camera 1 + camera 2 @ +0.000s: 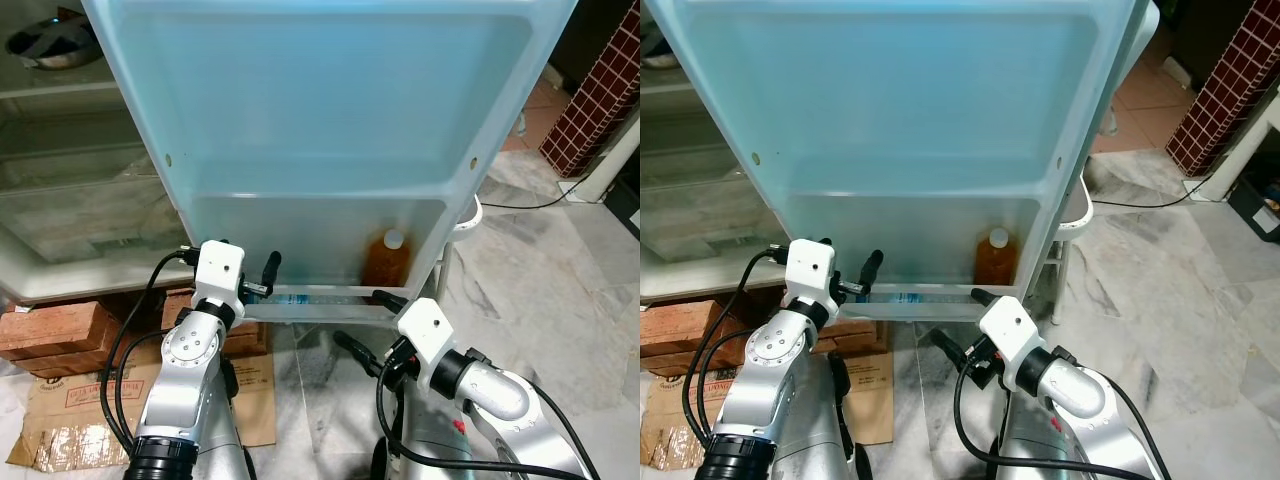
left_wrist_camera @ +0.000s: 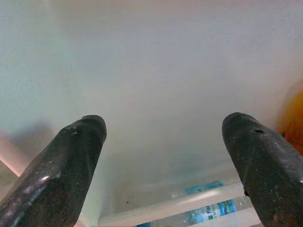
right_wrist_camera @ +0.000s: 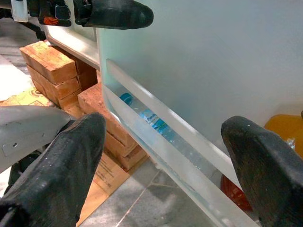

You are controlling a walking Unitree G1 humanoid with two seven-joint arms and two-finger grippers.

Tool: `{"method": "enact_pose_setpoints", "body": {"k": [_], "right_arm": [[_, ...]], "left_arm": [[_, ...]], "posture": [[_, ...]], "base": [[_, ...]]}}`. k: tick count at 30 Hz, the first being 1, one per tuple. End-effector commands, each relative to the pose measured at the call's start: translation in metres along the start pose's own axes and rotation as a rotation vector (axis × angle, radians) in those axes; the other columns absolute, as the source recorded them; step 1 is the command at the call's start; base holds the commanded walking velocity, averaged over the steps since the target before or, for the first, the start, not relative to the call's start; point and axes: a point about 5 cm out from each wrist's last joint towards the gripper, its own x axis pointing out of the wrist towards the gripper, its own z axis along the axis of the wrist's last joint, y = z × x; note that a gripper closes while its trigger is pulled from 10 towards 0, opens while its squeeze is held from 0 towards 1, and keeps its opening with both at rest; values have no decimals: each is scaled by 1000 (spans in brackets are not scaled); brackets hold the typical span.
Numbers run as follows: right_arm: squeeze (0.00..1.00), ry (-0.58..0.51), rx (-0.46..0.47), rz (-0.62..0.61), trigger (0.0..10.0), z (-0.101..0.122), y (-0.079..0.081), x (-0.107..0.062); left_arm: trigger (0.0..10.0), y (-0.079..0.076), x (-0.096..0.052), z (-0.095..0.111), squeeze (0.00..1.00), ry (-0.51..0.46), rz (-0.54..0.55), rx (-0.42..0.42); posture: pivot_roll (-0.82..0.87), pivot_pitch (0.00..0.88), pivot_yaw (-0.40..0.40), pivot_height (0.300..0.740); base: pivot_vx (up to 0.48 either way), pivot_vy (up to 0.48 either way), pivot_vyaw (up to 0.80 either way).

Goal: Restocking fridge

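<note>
Both hands, left [image 1: 258, 277] and right [image 1: 362, 322], spread before two bottles: water bottle [image 1: 300, 298], amber bottle [image 1: 386, 262].

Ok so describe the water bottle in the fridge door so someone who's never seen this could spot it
Start at the open fridge door and drop to its bottom shelf rail. The water bottle lies flat behind it, clear with a blue label, unlike the amber bottle standing upright at the right end.
</note>
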Motion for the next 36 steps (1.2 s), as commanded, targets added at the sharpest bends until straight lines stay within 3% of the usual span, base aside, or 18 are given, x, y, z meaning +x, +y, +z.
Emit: {"method": "enact_pose_setpoints", "body": {"k": [1, 23, 24, 26, 36], "right_arm": [[0, -1, 5, 0, 10000, -1, -1, -1], [0, -1, 5, 0, 10000, -1, -1, -1], [0, -73, 95, -166, 10000, 5, -22, 7], [0, -153, 240, -386, 10000, 11, -46, 14], [0, -153, 249, -470, 10000, 8, -56, 11]], "left_arm": [[10000, 1, 0, 4, 0, -18, -4, 14], [10000, 1, 0, 4, 0, -18, -4, 14], [10000, 2, -12, 0, 0, -7, 17, 50], [10000, 5, -15, -5, 0, 14, 35, 69], [10000, 3, -15, -5, 0, 19, 26, 75]], "posture": [[-37, 23, -7, 493], [-37, 23, -7, 493], [-29, 0, 0, 493], [-30, 0, 1, 493], [-34, 0, 3, 493]], "base": [[0, 0, 0], [0, 0, 0], [-431, 0, 0], [-428, 0, 0], [-423, 0, 0]]}}
